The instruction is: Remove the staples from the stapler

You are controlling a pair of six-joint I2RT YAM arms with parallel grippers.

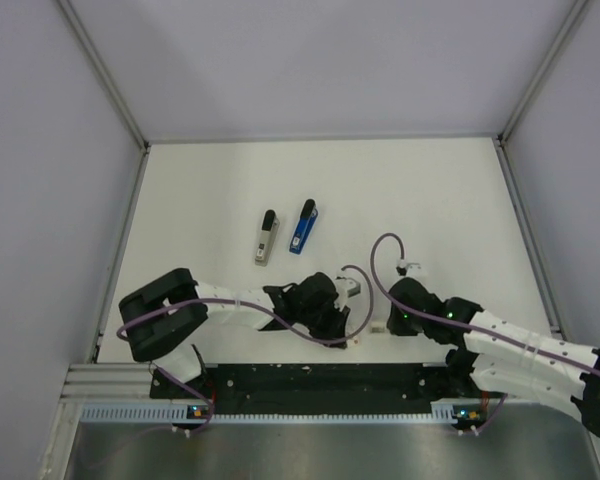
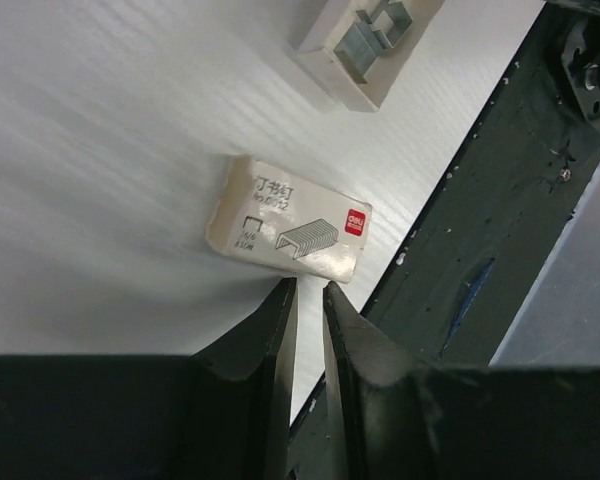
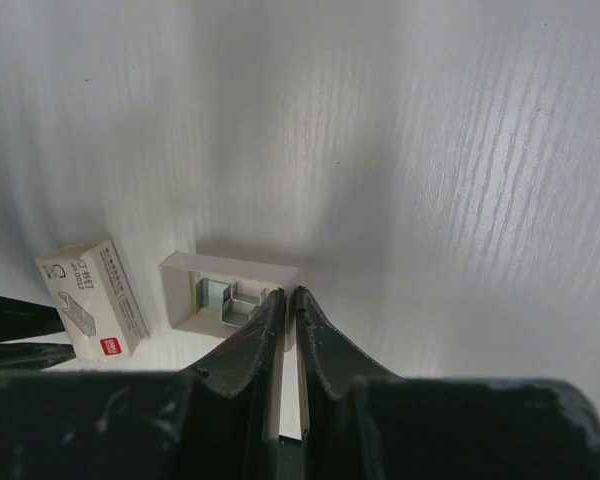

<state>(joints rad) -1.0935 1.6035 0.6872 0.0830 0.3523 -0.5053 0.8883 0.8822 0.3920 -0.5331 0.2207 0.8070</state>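
Spreading across the top view, the white table point(image 1: 430, 200) is carrying everything. The left arm point(image 1: 230, 305) is reaching in from 8 o'clock and the right arm point(image 1: 510, 345) from 4 o'clock, and their tips are meeting near the table's 6 o'clock edge. The left gripper point(image 2: 308, 295) is hovering with its fingers almost together, only a slit between them, and is holding nothing. The right gripper point(image 3: 289, 297) is showing the same narrow slit, with its tips sitting at a wall of the tray point(image 3: 230, 262); I cannot tell whether they are pinching that wall. The stapler point(image 1: 302, 228) is lying flat near the table's middle, at about 11 o'clock from both grippers and well apart from them, untouched. A grey stapler point(image 1: 266, 238) is lying just beside it at its 9 o'clock, roughly parallel. A small printed box point(image 2: 290, 232) is lying flat just ahead of the left gripper's tips, apart from them. In the right wrist view the tray is sitting at the box's 3 o'clock, near it but not touching. Grey staples point(image 3: 220, 295) are lying inside the tray.
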